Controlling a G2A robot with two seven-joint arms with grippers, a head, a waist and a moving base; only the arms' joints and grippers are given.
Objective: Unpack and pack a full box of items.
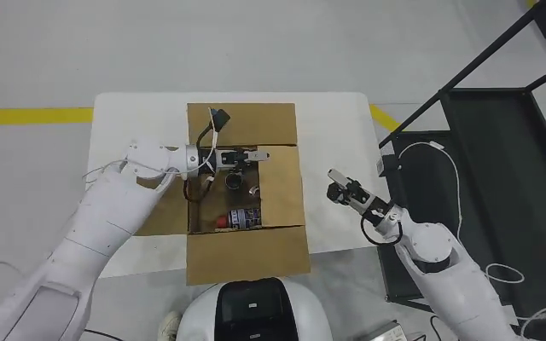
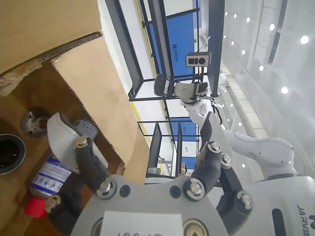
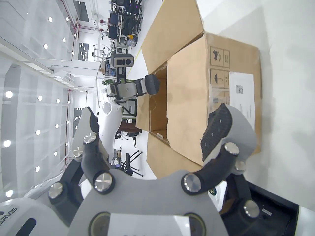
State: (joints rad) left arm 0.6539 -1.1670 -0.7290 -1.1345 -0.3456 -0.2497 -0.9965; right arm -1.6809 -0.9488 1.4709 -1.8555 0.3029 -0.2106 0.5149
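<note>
Left gripper [image 1: 261, 156] of mine hangs over the open cardboard box [image 1: 280, 187], above the far half of its opening. Its fingers [image 2: 61, 136] are spread wide with nothing between them. One white finger shows in front of the things inside the box, but I cannot tell whether it touches any of them.

Down on the box floor lies a spray can [image 2: 48, 173] on its side, along the wall nearest my body, its red cap [image 2: 34, 207] pointing toward the box's left wall. Farther in, near the middle of the box, stands a dark open cylinder [image 2: 9, 152], and just beside that rests a small metal flange [image 2: 34, 123] with holes around its rim. Three flaps of the box are folded outward; the right one lies inward over part of the opening.

My right gripper [image 1: 335, 184] is outside the box, off its right side and well apart from it, over the white table [image 1: 341, 128] on which the box stands. Its fingers [image 3: 219, 128] are parted too and carry nothing. They point toward the box's right wall, which bears a white paper label [image 3: 242, 94].
</note>
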